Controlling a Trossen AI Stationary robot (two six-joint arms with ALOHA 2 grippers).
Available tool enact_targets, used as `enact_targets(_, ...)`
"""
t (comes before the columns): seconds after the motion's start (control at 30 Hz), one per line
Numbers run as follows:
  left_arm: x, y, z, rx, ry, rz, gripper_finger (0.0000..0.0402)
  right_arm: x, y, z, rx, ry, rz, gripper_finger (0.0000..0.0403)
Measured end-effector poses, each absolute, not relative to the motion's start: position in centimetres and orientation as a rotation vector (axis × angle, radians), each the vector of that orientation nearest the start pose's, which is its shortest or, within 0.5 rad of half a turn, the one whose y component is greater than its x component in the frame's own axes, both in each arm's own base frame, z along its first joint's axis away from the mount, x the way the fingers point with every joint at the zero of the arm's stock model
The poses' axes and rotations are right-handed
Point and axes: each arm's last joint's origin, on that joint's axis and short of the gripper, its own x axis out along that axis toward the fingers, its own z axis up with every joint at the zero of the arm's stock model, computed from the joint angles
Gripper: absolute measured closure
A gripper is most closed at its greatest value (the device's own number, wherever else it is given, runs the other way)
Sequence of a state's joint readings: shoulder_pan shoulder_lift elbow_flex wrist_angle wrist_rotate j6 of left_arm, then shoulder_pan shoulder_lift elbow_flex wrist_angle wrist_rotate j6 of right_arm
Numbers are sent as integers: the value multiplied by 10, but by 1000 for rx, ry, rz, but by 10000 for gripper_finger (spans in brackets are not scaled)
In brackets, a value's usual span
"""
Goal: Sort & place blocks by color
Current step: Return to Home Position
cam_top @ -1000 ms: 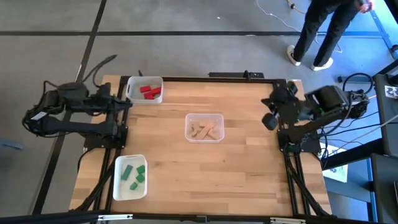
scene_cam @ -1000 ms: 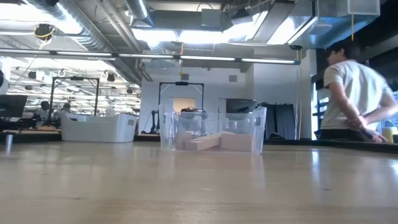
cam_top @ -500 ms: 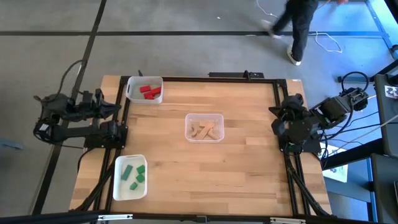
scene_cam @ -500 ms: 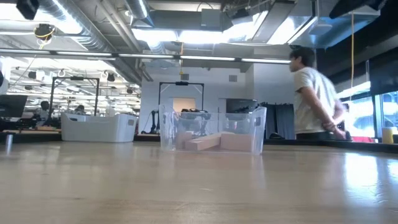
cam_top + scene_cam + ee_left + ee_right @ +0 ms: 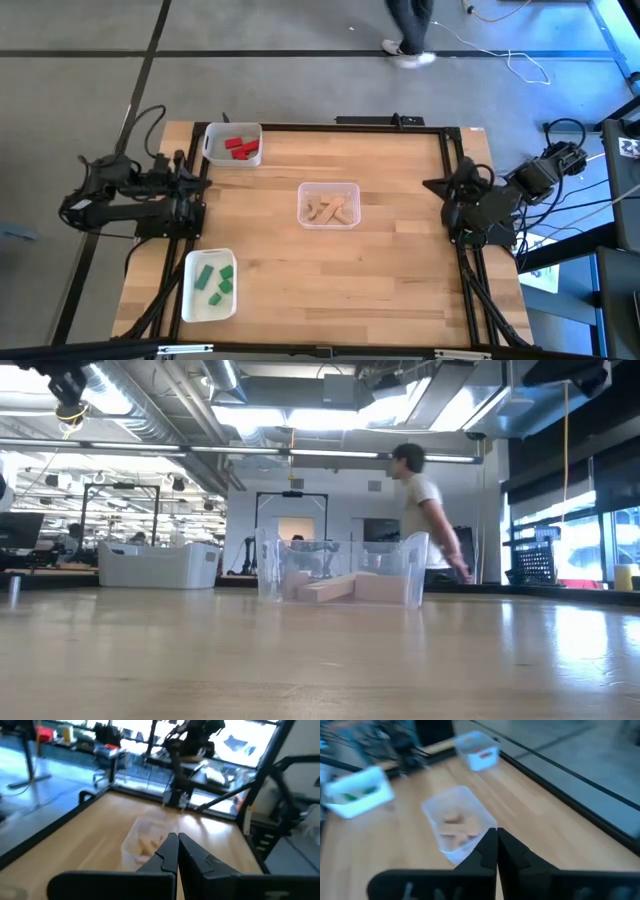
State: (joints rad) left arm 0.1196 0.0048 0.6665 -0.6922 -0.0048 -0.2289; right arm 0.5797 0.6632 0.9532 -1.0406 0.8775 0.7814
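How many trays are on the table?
3: the upper white tray, holding red blocks, at the high view's top-left corner; the clear tray, holding light-wood blocks, mid-table; the lower white tray, holding green blocks, bottom-left.

Light-wood blocks (image 5: 330,590) in a clear tray (image 5: 268,565) on the table (image 5: 320,660), person (image 5: 425,510) beyond.

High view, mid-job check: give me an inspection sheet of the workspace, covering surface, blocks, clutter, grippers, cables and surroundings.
Surface: wooden table, three trays on it.
Job's things: red blocks in the upper-left tray; green blocks in the lower-left tray; light-wood blocks in the clear centre tray.
Clutter: nothing seen.
Grippers: left gripper at the table's left edge, jaws shut, empty; right gripper at the right edge, jaws shut, empty.
Cables: cable loop above the left arm; floor cable beyond the table.
Surroundings: a person on the floor past the table's top edge.
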Motion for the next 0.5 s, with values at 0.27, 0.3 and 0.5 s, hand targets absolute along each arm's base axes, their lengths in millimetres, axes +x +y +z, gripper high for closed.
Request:
enact_targets(0.27,25,-1,298,-175,-90,-28,401,90,36,319,208,205,-187,403)
enact_targets(0.3,26,-1,297,-174,-95,-40,401,89,36,317,199,180,-162,403)
enact_targets(0.5,38,-2,290,-157,-163,-134,401,82,33,305,155,99,-59,403)
